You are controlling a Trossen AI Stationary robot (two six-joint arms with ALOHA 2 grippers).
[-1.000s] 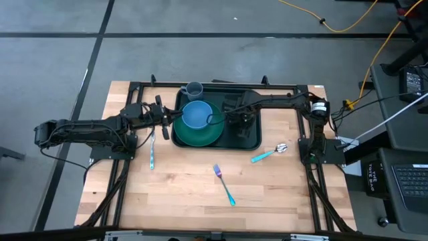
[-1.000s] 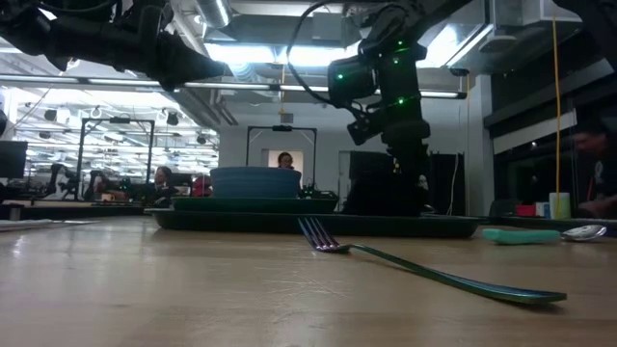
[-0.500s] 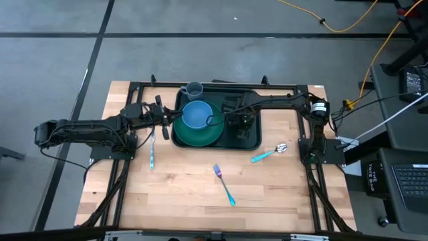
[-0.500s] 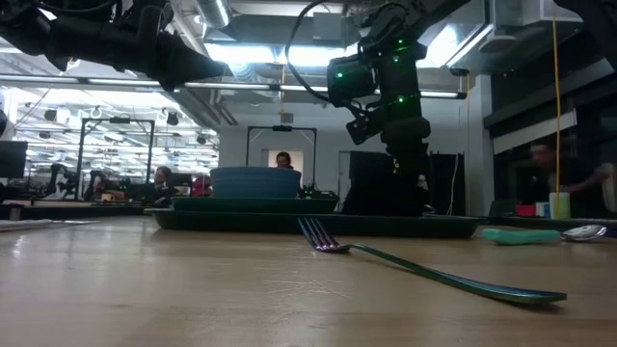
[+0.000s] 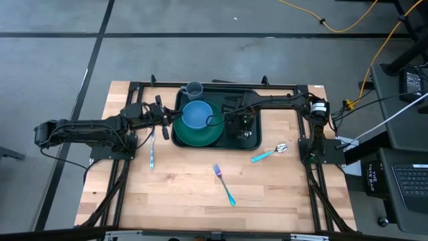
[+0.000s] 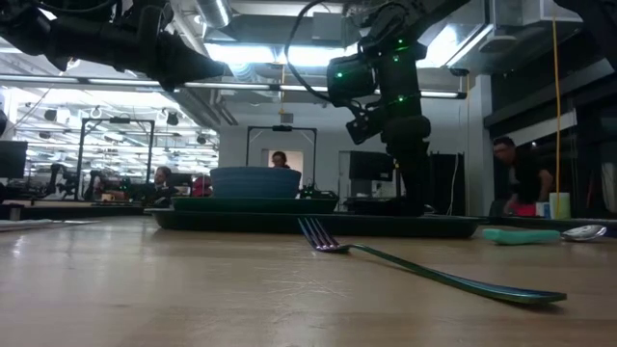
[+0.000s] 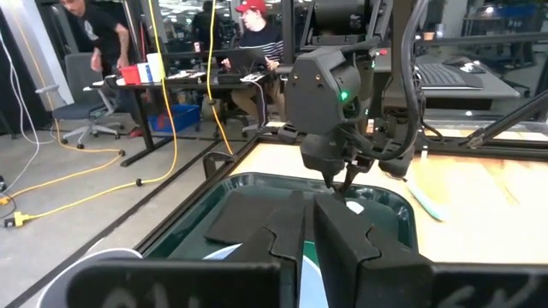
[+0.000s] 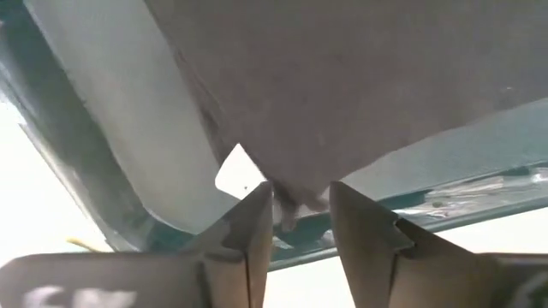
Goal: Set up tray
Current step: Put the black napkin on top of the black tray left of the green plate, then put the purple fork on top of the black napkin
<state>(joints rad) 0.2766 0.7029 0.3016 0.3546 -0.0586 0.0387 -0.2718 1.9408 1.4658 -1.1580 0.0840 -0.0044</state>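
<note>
Since the earlier frame: right tool (image 5: 246, 131) has parted its fingers and let go of the black napkin (image 5: 242, 124), which now lies flat on the tray; in the low view the dark shape formerly under that tool is gone. Nothing else on the tabletop (image 5: 200, 207) has shifted.

Tray (image 5: 257, 143): large, dark green, rectangular, rounded corners, raised rim. Sits at 12 o'clock on the tabletop, between the two arm bases.

On the tray: round green plate (image 5: 200, 136) at its 9 o'clock side, blue bowl (image 5: 196, 114) on the plate; napkin at its 3 o'clock side. Grey cup (image 5: 194, 89) at the tray's 11 o'clock corner.

Off the tray: teal-handled spoon (image 5: 269, 154) at the tray's 5 o'clock; fork (image 5: 224, 185) at its 6 o'clock; a third teal utensil (image 5: 152, 150), kind unclear, at 8 o'clock.

Right tool: fingers narrowly apart, holding nothing, tips down just over the napkin.

Left tool (image 5: 165, 118): fingers closed together, holding nothing, at the tray's 9 o'clock edge.

View differences: right wrist view shows a small white tag (image 8: 241, 174) at the napkin's edge, with the tray rim (image 8: 103, 197) beyond. Left wrist view shows the right tool (image 7: 347, 181) pointing down into the tray (image 7: 257, 192). Low view shows the tray (image 6: 318, 224) edge-on, with people in the room behind.
</note>
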